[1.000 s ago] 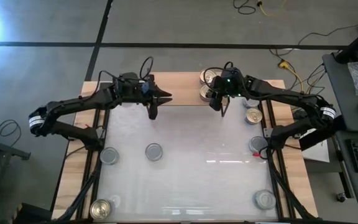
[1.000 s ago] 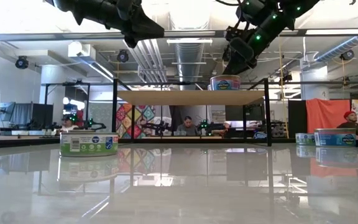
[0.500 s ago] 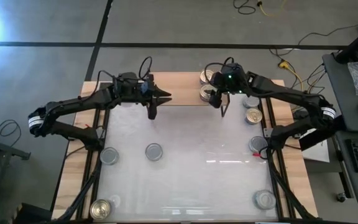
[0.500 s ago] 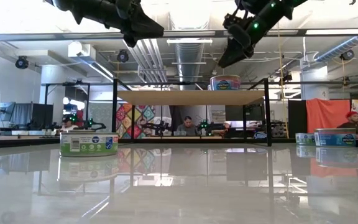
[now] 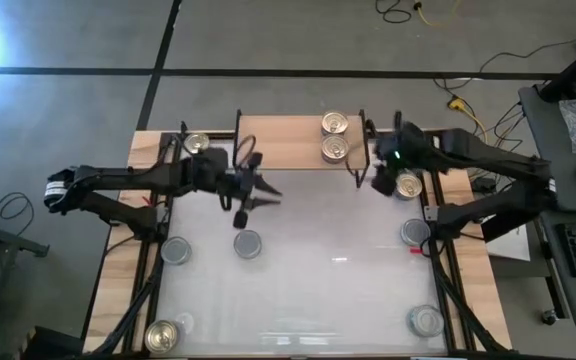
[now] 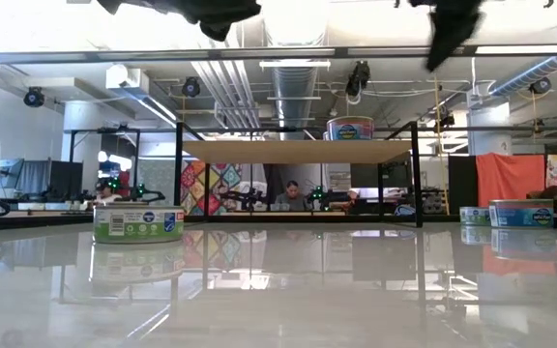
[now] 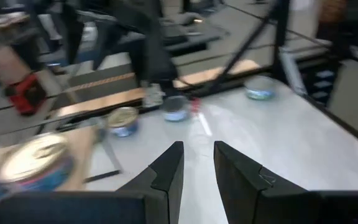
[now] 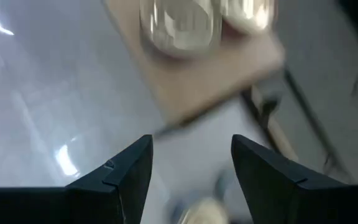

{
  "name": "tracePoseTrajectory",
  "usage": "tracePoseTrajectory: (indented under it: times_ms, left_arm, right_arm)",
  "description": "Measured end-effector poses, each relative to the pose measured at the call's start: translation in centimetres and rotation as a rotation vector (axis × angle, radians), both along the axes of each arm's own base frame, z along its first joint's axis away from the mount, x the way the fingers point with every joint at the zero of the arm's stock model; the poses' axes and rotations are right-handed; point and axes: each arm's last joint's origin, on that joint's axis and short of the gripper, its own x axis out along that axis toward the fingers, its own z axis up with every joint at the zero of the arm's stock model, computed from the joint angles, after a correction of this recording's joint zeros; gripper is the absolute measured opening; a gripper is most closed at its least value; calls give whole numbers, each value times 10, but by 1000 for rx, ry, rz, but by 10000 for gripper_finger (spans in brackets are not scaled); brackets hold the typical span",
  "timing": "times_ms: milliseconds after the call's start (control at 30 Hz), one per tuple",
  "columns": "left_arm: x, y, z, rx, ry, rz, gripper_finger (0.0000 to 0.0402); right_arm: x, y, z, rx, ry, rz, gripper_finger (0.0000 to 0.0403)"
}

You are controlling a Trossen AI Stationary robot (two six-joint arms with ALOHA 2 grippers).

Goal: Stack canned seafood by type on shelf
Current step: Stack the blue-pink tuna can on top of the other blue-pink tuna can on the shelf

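The shelf (image 5: 288, 140) stands at the table's far edge. Two gold-topped tins (image 5: 334, 123) (image 5: 334, 148) rest on its right part, one behind the other. My left gripper (image 5: 266, 192) hovers over the table in front of the shelf's left half. Its fingers (image 7: 166, 171) stand narrowly apart with nothing between them. My right gripper (image 5: 376, 185) hangs just off the shelf's right front corner, open and empty (image 8: 191, 149), beside a gold-topped tin (image 5: 408, 185) on the table.
Loose tins lie on the white table: two silver ones at the left (image 5: 177, 250) (image 5: 248, 243), a gold one at the near left corner (image 5: 165, 335), two silver ones at the right (image 5: 415, 232) (image 5: 426, 320). One more tin (image 5: 197, 143) sits left of the shelf.
My right gripper has drawn away from the tins on the shelf, rising and swinging toward the table's right edge. My left gripper has swung from the shelf's left front toward the near edge, uncovering the tin left of the shelf. The shelf's tins have stayed put.
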Motion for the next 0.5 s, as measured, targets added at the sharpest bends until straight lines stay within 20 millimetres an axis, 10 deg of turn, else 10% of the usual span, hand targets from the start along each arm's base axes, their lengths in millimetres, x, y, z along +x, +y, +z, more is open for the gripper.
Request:
tracePoseTrajectory:
  times_ms: [233,500]
  left_arm:
    - [-2,-40,-11,8,55,-34,74]
    - [-15,-97,-28,2,142,-33,74]
  right_arm:
    - [-23,43,-55,170,-5,-186,210]
    - [-23,43,-129,178,197,-398,175]
